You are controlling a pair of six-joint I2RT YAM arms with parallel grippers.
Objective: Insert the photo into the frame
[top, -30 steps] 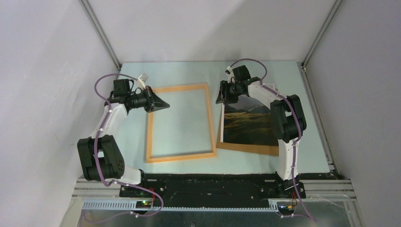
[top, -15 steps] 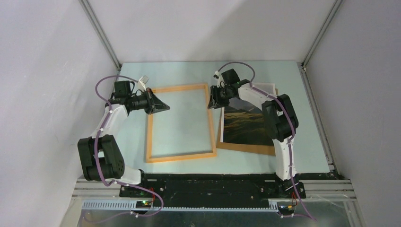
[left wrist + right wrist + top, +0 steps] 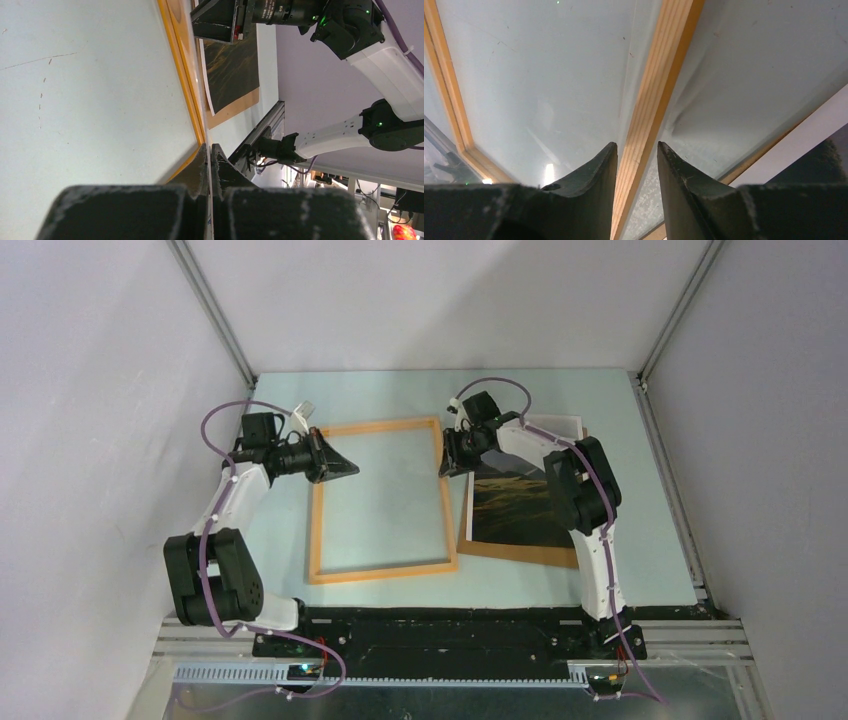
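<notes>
The step in hand was judged to be the securing of the frame (image 3: 380,570), with the photo (image 3: 520,510) not yet taken up. The frame lay flat on the table (image 3: 400,390), left of centre, and the table's surface could be seen through it. The photo lay face up on a brown board (image 3: 520,556) just to the right of the frame, wholly outside it, with neither tool on it. Its far left corner was hidden by the right arm. The right tool (image 3: 446,466) was set at the far end of the frame's right rail and stood partly open. In the right wrist view one of its fingers (image 3: 594,170) was seen on each side of the wooden rail, with a gap left on the inner side, so no pinch on the wood was made out. The left tool (image 3: 352,468) was shut on a thin clear sheet and was poised at the frame's far left corner. It was held up clear of the wood. The next move was judged to call for the right tool to be closed squarely on the thin rail, with the frame kept from being pushed against the board beside it. After that the photo would need to be gripped by an edge and carried leftward over the opening.
</notes>
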